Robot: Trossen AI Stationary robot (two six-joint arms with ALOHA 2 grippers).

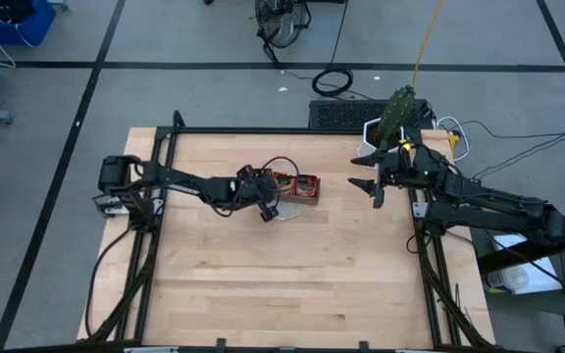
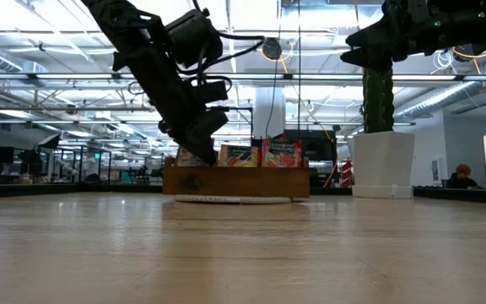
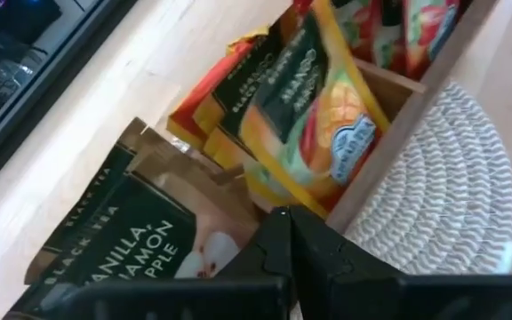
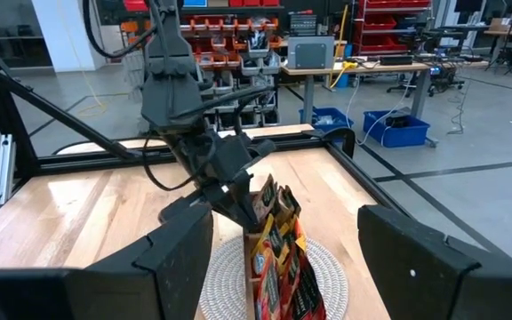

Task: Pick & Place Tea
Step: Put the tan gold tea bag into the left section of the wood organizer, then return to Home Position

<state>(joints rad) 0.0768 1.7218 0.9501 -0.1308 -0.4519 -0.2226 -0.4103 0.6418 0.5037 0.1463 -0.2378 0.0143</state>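
Note:
A brown wooden tray (image 1: 308, 186) (image 2: 251, 181) stands on a round white woven mat (image 3: 443, 196) near the table's middle. Sachets stand upright in it: beige ones with dark labels (image 3: 123, 240) at one end, orange-yellow ones (image 3: 314, 107) in the middle, red ones (image 3: 420, 27) at the other end. My left gripper (image 1: 268, 208) (image 2: 194, 145) (image 3: 289, 218) points down into the beige compartment, shut. My right gripper (image 1: 369, 179) (image 4: 283, 220) hangs open above the table, right of the tray, touching nothing. My left gripper comes slanting down from the table's left and is shut at the upper edge of the front beige sachet (image 3: 238, 244). The dark fingers (image 3: 327, 258) cover the place of contact, so the pinch itself does not show. The sachet still stands in the tray's end compartment.
A cactus-like plant in a white pot (image 1: 398, 113) (image 2: 380, 160) stands at the table's far right corner, behind my right arm. Black frame rails (image 1: 165, 157) run along the table's left, right and far sides. Bare wood (image 1: 282, 284) lies toward the near edge.

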